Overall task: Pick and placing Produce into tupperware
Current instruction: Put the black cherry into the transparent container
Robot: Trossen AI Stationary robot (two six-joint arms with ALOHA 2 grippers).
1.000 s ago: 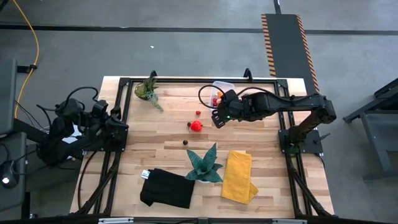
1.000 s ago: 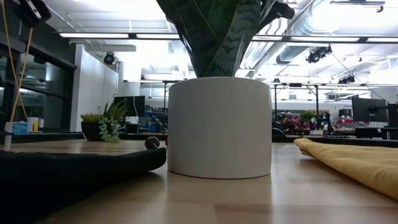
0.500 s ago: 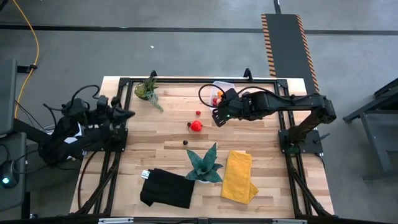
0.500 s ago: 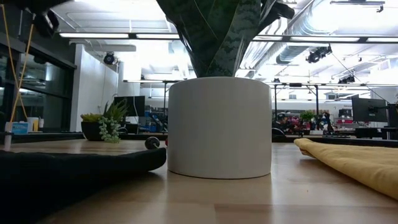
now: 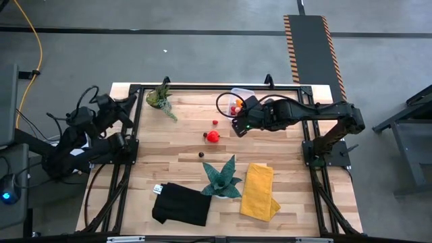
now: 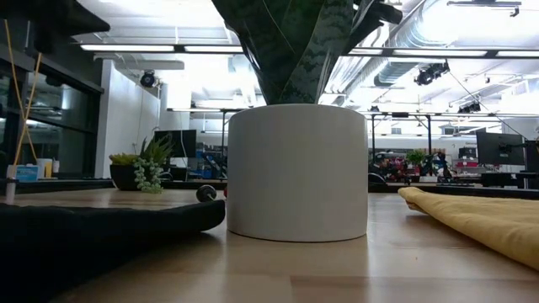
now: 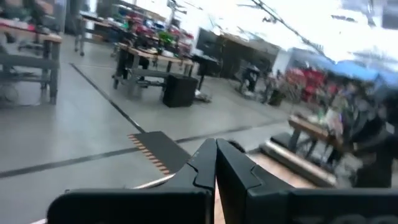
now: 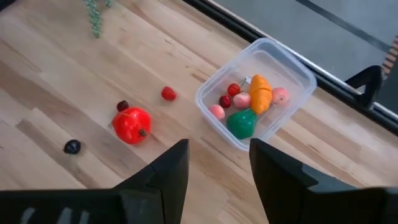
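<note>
Tub (image 8: 256, 93) at the table's far edge, orange, green, pink and red pieces inside; red fruit (image 8: 131, 125), small red berry (image 8: 168, 94) and two dark bits loose on the wood beside it; my right gripper (image 8: 214, 165) above, jaws parted, empty; my left gripper (image 7: 216, 167) shut, off the table's left side

One tub (image 8: 256, 92) holds seven produce pieces: three pink, two small dark-red, one orange (image 8: 260, 92), one green (image 8: 241, 122). Four pieces lie loose on the surface (image 8: 56, 68): two red, two dark. Also two plants, two cloths, two arms.
</note>
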